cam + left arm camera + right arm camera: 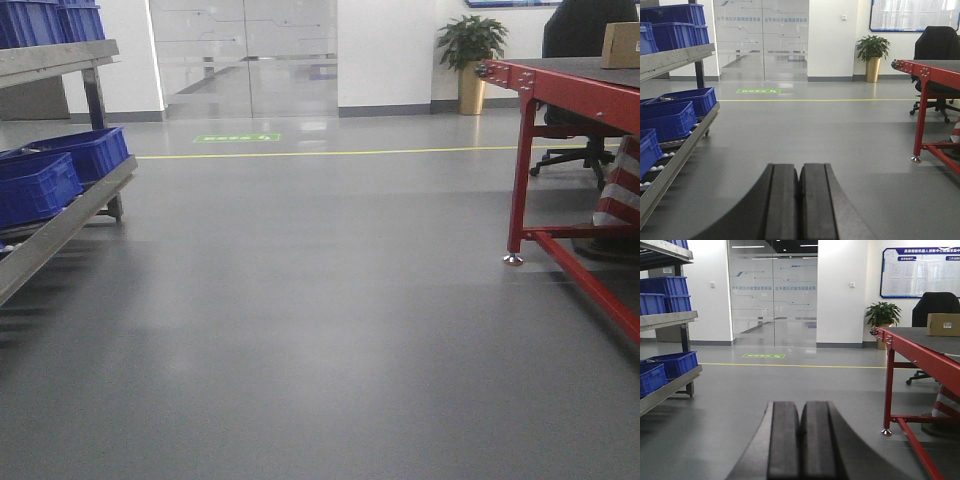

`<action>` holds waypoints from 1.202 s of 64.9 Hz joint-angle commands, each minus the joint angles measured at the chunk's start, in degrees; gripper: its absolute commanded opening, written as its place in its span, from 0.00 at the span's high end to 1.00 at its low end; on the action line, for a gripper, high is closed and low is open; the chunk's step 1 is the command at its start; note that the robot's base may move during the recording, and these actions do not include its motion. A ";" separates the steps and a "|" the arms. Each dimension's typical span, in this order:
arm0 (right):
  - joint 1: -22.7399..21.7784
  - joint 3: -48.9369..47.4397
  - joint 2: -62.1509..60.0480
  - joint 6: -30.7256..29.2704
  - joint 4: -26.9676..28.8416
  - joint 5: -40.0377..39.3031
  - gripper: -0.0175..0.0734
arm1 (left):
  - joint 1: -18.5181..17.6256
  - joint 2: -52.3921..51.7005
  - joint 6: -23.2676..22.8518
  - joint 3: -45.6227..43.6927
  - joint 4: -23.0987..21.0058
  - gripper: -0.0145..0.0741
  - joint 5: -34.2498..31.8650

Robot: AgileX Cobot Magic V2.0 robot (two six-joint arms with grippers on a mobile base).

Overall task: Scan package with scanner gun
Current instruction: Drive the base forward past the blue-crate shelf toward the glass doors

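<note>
The package (pixel 943 324) is a tan cardboard box with a small white label, standing far off on the red-framed table (pixel 920 347); its corner also shows at the top right of the front view (pixel 621 45). The scanner gun is out of view. My left gripper (pixel 799 172) is shut and empty, pointing out over the grey floor. My right gripper (pixel 800 410) is shut and empty too, level over the floor. Both are far from the table.
A metal roller rack (pixel 60 215) with blue crates (pixel 45 175) stands on the left. The red table's legs and floor bar (pixel 580 270) are on the right, with a black office chair (pixel 937 50) behind. A potted plant (pixel 470 55) and glass doors (pixel 245 55) are at the back.
</note>
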 commanded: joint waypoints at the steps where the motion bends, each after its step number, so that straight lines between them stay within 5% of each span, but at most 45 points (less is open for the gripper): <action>1: -0.33 0.07 -0.19 -0.18 0.03 -1.18 0.99 | 0.04 -0.23 0.00 -0.06 -0.30 0.96 -0.85; 78: -0.33 0.07 -0.19 -0.18 0.03 -1.18 0.99 | 0.04 -0.23 0.00 -0.06 -0.30 0.96 -0.85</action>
